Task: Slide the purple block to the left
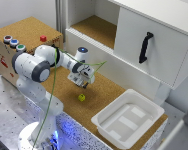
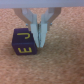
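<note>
Exterior risk: gripper point(image 1: 85, 81) hangs above the cork surface point(image 1: 106, 92); purple block not discernible here, only a yellow object point(image 1: 81, 97), so aim could miss.
Wrist risk: purple block point(image 2: 22, 43) could pivot, pushed off-centre.
Wrist gripper point(image 2: 38, 41): fingers nearly together, holding nothing, beside the block's edge.

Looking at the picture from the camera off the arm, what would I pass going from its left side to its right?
Going left to right across the exterior view: cork box with buttons → robot arm → gripper → white bin → black handle on the cabinet door.
</note>
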`<action>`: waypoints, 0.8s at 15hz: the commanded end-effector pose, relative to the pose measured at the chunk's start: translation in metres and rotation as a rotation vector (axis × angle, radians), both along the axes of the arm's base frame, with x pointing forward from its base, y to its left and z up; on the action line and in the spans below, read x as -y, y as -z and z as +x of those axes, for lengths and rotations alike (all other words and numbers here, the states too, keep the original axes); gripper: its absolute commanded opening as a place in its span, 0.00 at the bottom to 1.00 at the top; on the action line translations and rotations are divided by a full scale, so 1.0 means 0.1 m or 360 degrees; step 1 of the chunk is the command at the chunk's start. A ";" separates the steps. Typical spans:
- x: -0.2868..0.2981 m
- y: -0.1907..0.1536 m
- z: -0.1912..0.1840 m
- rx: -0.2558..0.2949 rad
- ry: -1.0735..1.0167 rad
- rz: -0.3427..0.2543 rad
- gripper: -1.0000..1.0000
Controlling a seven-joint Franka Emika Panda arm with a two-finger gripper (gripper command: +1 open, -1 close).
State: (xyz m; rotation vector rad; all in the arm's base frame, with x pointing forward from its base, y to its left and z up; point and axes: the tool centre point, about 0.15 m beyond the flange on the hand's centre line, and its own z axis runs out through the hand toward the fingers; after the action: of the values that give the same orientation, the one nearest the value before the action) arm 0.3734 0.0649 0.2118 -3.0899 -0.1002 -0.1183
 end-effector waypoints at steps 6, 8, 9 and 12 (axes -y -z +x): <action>-0.67 0.11 0.27 -0.0128 0.0042 0.0036 0.00; -0.78 0.11 0.26 -0.0132 0.0042 0.0038 0.00; -0.83 0.12 0.25 -0.0133 0.0051 0.0041 0.00; -0.81 0.06 0.24 -0.0096 0.0124 -0.0002 0.00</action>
State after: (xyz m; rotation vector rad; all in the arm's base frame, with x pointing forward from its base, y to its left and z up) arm 0.3838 0.1269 0.2088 -3.0622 -0.0603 -0.0730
